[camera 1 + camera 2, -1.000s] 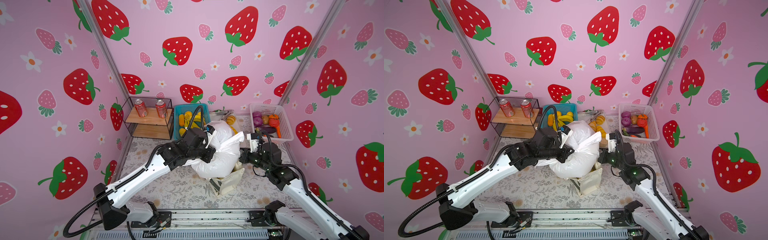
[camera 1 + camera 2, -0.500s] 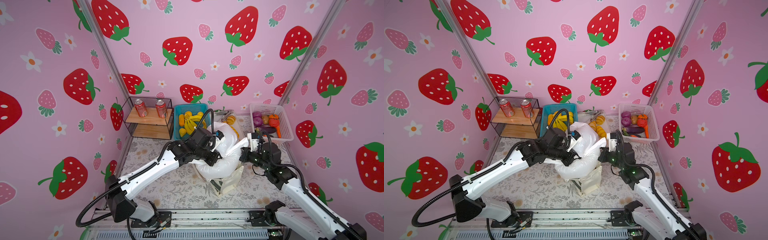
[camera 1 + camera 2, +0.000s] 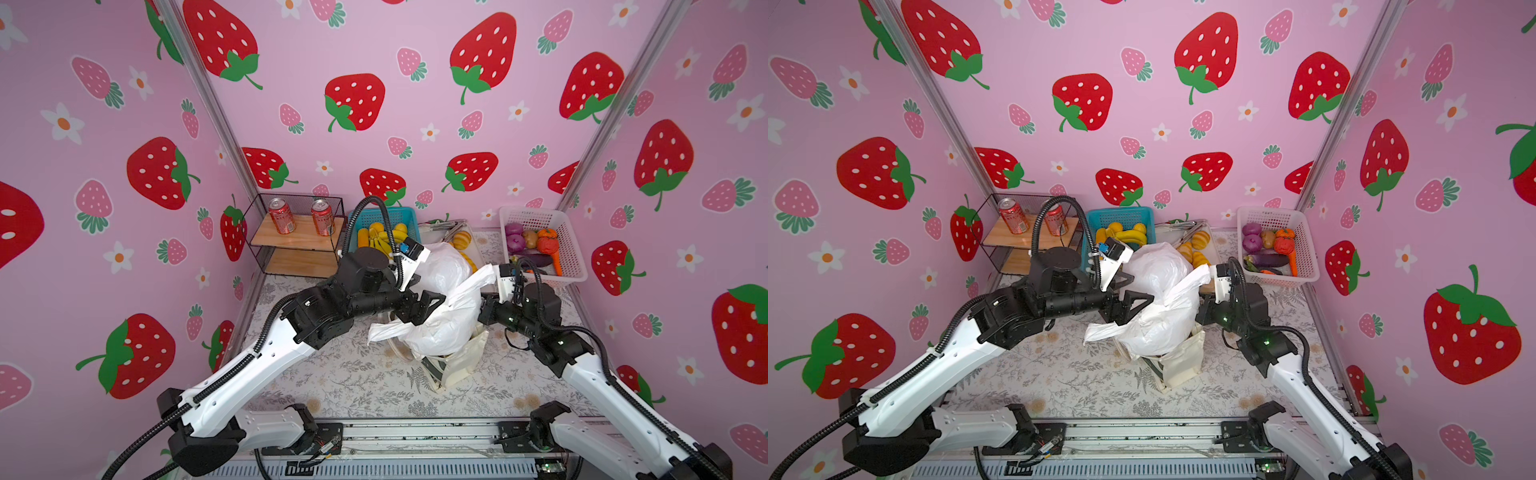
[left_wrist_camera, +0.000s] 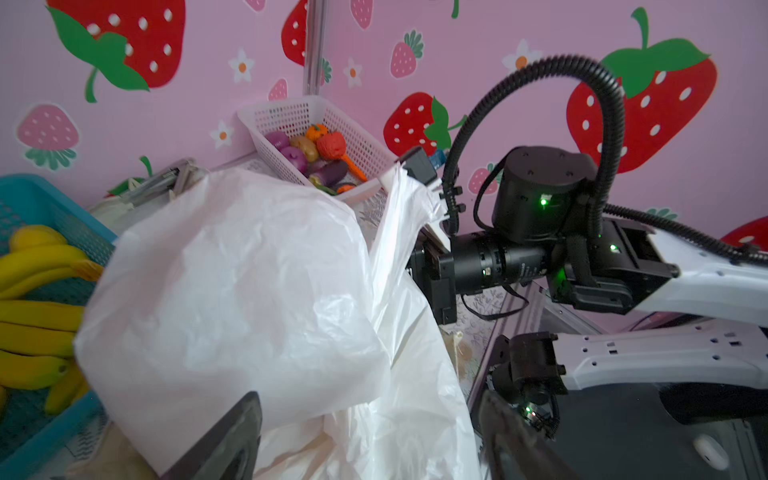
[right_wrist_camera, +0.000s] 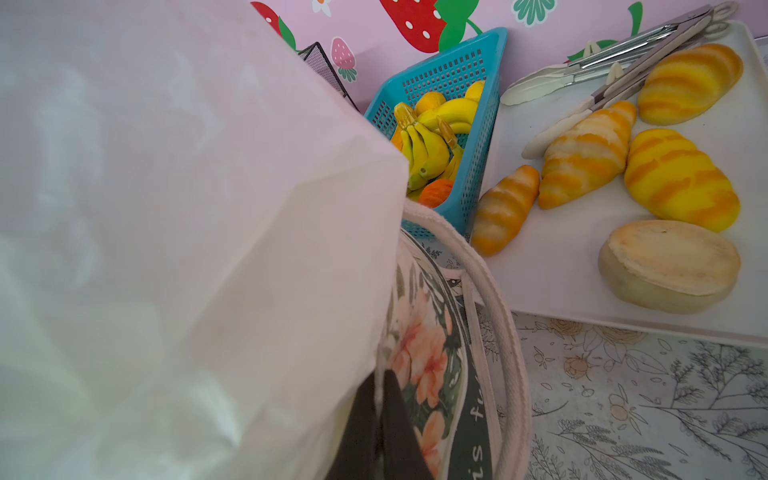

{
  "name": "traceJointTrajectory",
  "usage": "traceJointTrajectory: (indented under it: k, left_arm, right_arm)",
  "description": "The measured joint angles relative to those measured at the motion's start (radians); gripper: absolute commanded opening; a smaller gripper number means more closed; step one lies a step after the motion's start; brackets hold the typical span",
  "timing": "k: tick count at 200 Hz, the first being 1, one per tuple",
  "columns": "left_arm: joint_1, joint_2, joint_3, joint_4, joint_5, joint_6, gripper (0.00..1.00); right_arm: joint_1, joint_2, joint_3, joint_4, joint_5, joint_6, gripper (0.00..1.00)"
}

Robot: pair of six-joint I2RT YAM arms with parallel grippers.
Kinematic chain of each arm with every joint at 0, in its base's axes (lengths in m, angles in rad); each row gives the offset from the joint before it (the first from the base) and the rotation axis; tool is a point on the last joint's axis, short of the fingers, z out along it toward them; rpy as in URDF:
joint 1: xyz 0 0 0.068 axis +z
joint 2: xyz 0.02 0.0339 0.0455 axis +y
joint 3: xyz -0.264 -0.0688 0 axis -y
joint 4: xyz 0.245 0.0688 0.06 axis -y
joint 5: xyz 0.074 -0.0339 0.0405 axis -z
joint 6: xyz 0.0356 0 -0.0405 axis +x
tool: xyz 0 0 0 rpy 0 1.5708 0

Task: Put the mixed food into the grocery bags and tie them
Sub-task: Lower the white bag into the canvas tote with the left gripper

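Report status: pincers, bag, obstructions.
Left pincer open. Right pincer shut on bag handle. Other handle loose. Bag on tote; nothing blocking.

The white plastic bag (image 3: pixel 440 282) is thin, crinkly and puffed full, its contents hidden, and it rests on top of the canvas tote (image 3: pixel 463 359) in the middle of the desk (image 3: pixel 353 374). One handle (image 3: pixel 473 286) is drawn taut up toward the right, while the loose handle (image 3: pixel 384 331) trails out low to the left. The cream tote sags beneath it, showing a peach floral print (image 5: pixel 419 357), a dark lettered band (image 5: pixel 471 415) and a thick webbing strap (image 5: pixel 498 316).
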Motion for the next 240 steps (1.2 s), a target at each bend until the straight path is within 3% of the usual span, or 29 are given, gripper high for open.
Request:
traceJointTrajectory:
  k: [47,82,162,240]
  left_arm:
    - [0.013,0.198,0.198,-0.051,-0.139,0.024,0.81]
    - [0.015,0.335,0.182,-0.121,-0.137,0.031,0.74]
    - [0.034,0.335,-0.018,-0.027,-0.045,0.018,0.69]
    - [0.039,0.338,-0.063,-0.029,0.027,0.064,0.74]
  right_arm:
    - [0.000,0.000,0.003,-0.005,-0.016,-0.025,0.01]
    - [0.000,0.000,0.010,-0.018,-0.011,-0.033,0.01]
    - [0.000,-0.013,0.011,-0.027,0.036,-0.027,0.01]
    - [0.000,-0.042,0.011,-0.045,0.096,-0.031,0.02]
